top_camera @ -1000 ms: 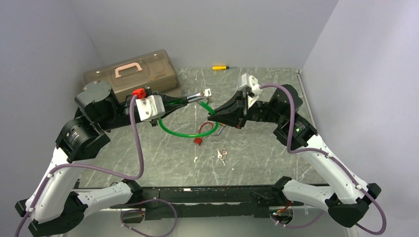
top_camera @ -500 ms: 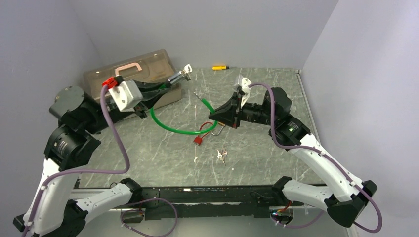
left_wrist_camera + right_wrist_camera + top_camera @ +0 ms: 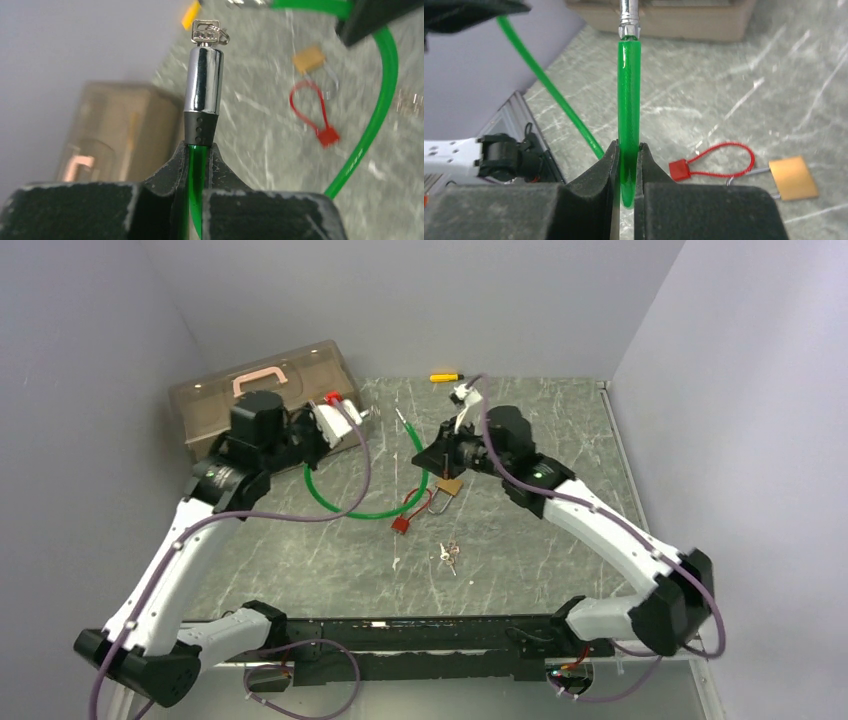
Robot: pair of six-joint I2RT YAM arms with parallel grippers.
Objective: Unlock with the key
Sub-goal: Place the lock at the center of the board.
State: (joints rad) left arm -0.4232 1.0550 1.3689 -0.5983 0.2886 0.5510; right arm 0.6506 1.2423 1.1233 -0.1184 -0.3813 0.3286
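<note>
Clamped on green cable (image 3: 629, 100) — left gripper (image 3: 199, 150) just below keyed lock barrel (image 3: 202, 75), right gripper (image 3: 627, 150) near pin end (image 3: 629, 20) — prob. holding ends apart.

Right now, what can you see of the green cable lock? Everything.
The green cable looks like glossy, see-through plastic, bent into an open loop hanging low between the arms. One end carries a chrome barrel with a dark collar and a key in its top. The left gripper is shut on the cable just under the collar. The other end has a bare metal pin, with the right gripper shut on the cable below it. The ends are apart.
</note>
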